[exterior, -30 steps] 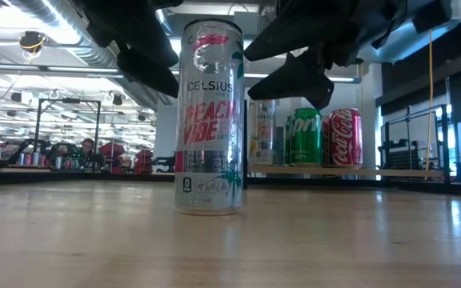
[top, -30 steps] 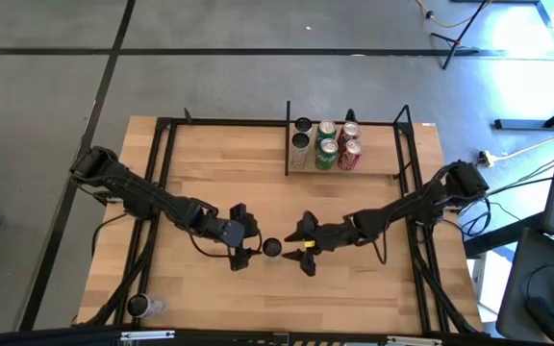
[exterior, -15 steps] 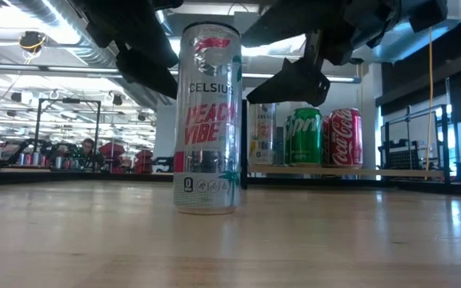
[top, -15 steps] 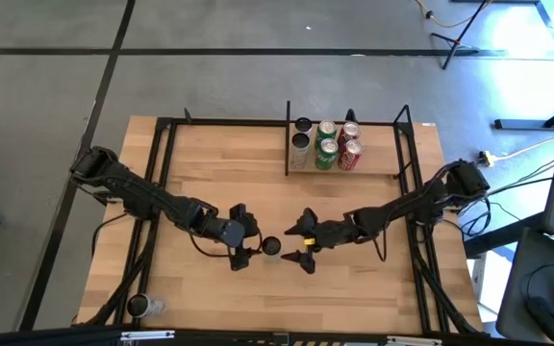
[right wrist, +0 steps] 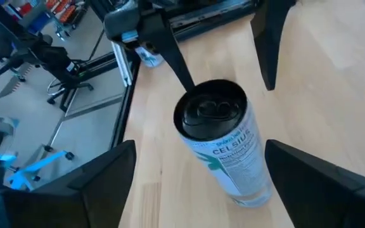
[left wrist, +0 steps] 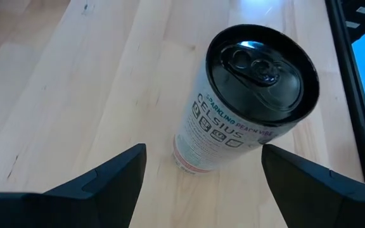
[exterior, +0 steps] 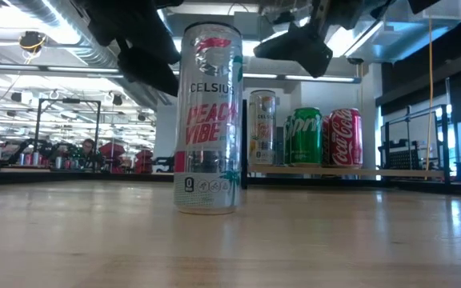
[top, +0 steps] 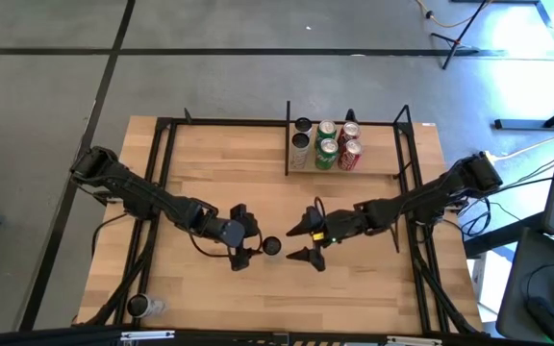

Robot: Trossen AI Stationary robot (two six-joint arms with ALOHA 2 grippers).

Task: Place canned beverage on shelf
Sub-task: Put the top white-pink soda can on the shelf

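A tall slim Celsius can [top: 272, 247] stands upright on its base on the light-wood tabletop [exterior: 206, 120], between my two grippers. My left gripper [top: 246, 237] is open on the can's left, with its fingers about level with the can's top [left wrist: 262, 73]. My right gripper [top: 303, 242] is open on the can's right, raised above it [right wrist: 224, 149]. The shelf [top: 344, 169] at the far right holds several cans: silver, green and red [exterior: 344, 138].
Black frame bars [top: 166, 154] run along the table's left, right and far sides. A further can [top: 139, 306] lies at the near left corner, inside the frame. Bare tabletop [top: 229, 173] lies between the grippers and the shelf.
My right gripper has risen and drawn back a little toward the table's right edge, away from the Celsius can. The can has stayed upright in its place.
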